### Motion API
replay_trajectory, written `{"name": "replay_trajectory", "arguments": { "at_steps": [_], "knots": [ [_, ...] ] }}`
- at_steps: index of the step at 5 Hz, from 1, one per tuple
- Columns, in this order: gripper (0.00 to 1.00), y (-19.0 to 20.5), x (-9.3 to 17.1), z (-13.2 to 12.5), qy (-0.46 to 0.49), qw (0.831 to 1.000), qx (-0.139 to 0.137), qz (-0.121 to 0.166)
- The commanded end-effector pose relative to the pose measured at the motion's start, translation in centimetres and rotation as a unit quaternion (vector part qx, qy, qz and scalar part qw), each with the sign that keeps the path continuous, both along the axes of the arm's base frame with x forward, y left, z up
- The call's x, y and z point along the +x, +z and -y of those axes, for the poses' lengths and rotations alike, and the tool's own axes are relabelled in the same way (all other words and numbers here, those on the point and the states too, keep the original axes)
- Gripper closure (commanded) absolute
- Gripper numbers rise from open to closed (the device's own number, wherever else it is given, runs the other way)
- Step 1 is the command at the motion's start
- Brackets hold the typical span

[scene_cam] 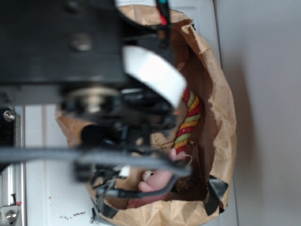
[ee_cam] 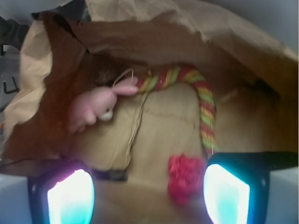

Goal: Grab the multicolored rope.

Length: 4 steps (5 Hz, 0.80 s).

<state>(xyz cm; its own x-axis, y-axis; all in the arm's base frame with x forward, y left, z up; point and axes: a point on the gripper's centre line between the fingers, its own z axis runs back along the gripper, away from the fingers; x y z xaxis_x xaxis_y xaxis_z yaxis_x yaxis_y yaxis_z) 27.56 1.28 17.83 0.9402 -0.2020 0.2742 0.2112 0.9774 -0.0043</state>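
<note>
Our claw [ee_cam: 148, 193] hangs wide open, holding nothing; the multicolored rope [ee_cam: 205, 112] runs toward twelve o'clock from its right finger, then curves toward nine.

multicolored rope [ee_cam: 204, 105] red, yellow, green twist; rabbit [ee_cam: 96, 108] pink; ruffled ball [ee_cam: 184, 177] red; bag [ee_cam: 56, 65] brown.

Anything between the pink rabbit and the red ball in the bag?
Wrist view: only bare bag floor separates the pink rabbit from the red ball.
</note>
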Motion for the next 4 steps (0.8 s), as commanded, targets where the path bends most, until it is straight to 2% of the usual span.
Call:
{"name": "replay_trajectory", "arguments": {
  "at_steps": [1,3,4],
  "knots": [
    [0.00,-1.9,2.8,-1.1,-0.047,0.998,0.016,0.047],
    [0.00,-5.4,4.0,-1.1,-0.070,0.996,0.039,0.041],
    [0.00,-6.4,4.4,-1.8,-0.087,0.994,0.044,0.039]
  ]
}}
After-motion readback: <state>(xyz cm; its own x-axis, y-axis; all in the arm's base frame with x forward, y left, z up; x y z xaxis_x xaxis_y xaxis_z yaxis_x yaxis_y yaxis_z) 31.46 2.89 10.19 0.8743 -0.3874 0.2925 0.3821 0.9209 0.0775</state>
